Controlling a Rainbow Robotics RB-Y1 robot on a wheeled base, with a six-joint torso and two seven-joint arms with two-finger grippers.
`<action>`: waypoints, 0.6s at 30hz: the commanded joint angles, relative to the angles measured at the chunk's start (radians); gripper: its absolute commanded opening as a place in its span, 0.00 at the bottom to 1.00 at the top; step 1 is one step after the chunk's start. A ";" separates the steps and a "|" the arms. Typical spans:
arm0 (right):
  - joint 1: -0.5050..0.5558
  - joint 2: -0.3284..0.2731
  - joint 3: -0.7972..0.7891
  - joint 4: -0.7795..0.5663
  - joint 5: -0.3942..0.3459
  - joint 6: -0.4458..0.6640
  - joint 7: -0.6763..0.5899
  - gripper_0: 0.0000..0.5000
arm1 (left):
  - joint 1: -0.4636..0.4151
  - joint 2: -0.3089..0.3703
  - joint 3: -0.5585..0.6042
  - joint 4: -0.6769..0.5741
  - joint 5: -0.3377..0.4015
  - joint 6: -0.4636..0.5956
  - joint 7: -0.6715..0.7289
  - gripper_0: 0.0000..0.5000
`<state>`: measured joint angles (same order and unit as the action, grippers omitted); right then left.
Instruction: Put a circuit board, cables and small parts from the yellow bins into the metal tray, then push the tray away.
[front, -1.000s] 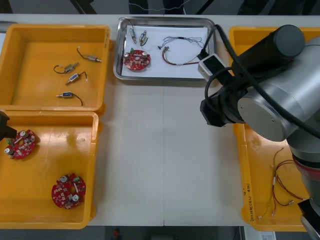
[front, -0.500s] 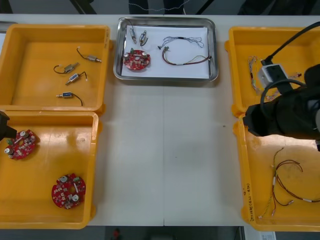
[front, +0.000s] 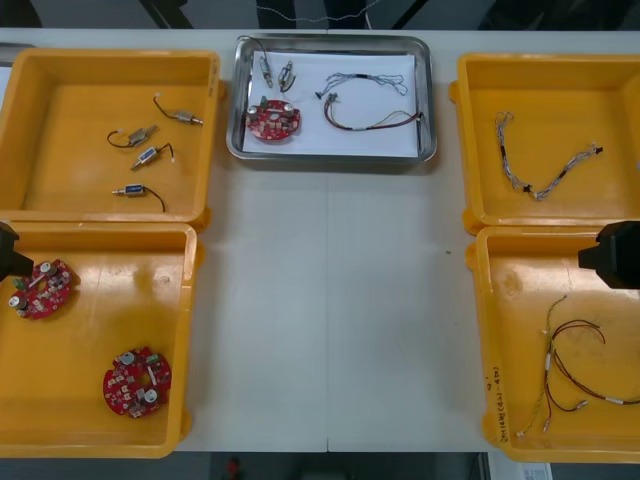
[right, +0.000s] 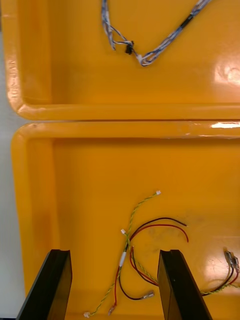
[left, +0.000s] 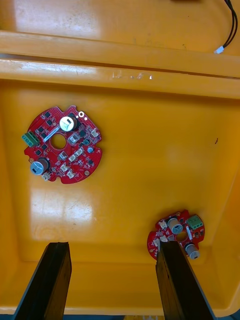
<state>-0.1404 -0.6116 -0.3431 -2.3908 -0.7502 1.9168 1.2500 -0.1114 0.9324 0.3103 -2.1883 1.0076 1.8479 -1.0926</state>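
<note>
Metal tray (front: 330, 156) looks loaded; to push it, left pincer (left: 112, 247) or right pincer (right: 114, 255), both released and well apart from it, must approach.

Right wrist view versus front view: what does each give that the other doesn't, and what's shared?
Right wrist view: the right tool, open over the red and yellow cables. Front view: the metal tray holding a circuit board, cables and small metal parts, plus the left yellow bins. Both: the right yellow bins, the blue and white cable in the farther one, the red and yellow cables in the nearer.
</note>
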 joint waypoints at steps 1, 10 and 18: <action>0.024 -0.033 -0.057 0.047 -0.015 0.003 -0.011 1.00 | -0.001 0.043 -0.011 -0.010 -0.009 -0.009 -0.096 1.00; 0.024 -0.069 -0.065 0.120 -0.018 0.003 0.002 1.00 | -0.001 0.043 -0.011 -0.010 -0.009 -0.009 -0.096 1.00; 0.016 -0.108 -0.059 0.140 -0.038 0.003 0.005 1.00 | -0.001 0.043 -0.011 -0.010 -0.009 -0.009 -0.096 1.00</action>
<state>-0.1306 -0.6692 -0.3797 -2.2436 -0.7760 1.9168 1.2502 -0.1114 0.9324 0.3103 -2.1883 1.0076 1.8479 -1.0926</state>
